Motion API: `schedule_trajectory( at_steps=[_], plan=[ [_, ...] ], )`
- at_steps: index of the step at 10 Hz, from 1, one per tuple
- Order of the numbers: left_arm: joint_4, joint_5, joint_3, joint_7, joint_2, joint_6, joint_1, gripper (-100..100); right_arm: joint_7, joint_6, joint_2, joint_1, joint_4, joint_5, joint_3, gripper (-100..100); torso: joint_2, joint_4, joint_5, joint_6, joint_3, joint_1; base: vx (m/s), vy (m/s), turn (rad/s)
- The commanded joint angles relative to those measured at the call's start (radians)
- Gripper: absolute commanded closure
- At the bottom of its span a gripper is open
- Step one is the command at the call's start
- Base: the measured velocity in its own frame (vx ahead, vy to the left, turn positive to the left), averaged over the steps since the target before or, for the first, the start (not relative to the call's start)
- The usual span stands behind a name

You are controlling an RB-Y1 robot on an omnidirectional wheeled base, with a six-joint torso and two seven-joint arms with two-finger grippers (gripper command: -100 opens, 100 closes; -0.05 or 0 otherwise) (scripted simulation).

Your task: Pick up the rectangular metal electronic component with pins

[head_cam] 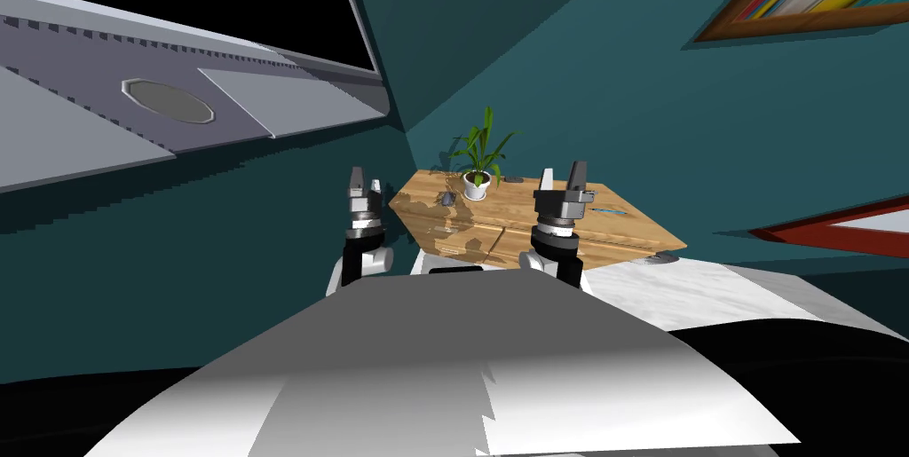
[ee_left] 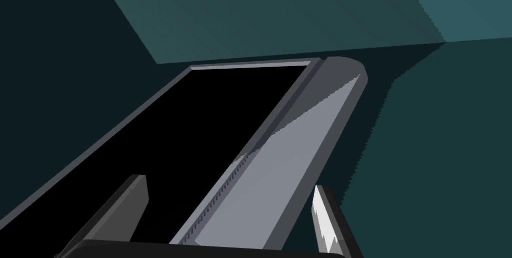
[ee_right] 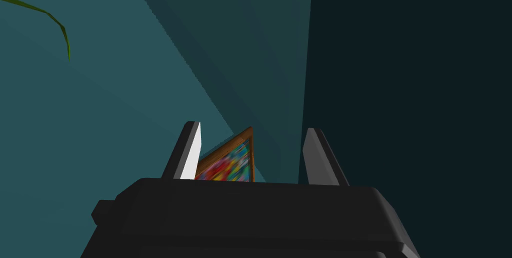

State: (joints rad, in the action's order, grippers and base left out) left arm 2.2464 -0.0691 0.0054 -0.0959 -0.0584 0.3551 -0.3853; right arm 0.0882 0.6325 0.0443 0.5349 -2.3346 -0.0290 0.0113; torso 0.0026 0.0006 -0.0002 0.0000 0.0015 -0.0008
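Note:
A wooden cabinet top (head_cam: 533,212) stands in the corner ahead of me. On it lie a small grey object (head_cam: 446,200) left of the plant and a flat dark object (head_cam: 513,180) behind the plant; I cannot tell which one has pins. My left gripper (head_cam: 366,181) is raised upright just off the cabinet's left edge, open and empty, fingers wide apart in the left wrist view (ee_left: 228,182). My right gripper (head_cam: 562,175) is raised over the cabinet's right part, open with nothing between its fingers (ee_right: 252,126).
A potted green plant (head_cam: 477,178) stands mid-back on the cabinet, and a thin blue stick (head_cam: 608,210) lies at its right. A white marbled surface (head_cam: 710,287) with a round dark disc (head_cam: 661,257) lies low on the right. Teal walls close the corner.

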Motion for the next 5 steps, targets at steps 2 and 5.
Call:
schedule_trajectory(
  at_steps=[2,5],
  plan=[
    [-0.028,-0.011,0.017,0.001,-0.023,-0.066,0.043,-100,0.0,0.0,0.0,0.0,0.0,0.0,0.0,0,0.0,0.0,0.0,0.0,0.0,-0.001,-0.047,-0.023,0.043],
    [-0.072,-0.024,0.049,0.006,-0.054,-0.152,0.11,-100,0.0,0.0,0.0,0.0,0.0,0.0,0.0,0,-0.001,0.0,0.0,0.0,0.0,0.0,-0.033,-0.015,0.031]
  ],
)
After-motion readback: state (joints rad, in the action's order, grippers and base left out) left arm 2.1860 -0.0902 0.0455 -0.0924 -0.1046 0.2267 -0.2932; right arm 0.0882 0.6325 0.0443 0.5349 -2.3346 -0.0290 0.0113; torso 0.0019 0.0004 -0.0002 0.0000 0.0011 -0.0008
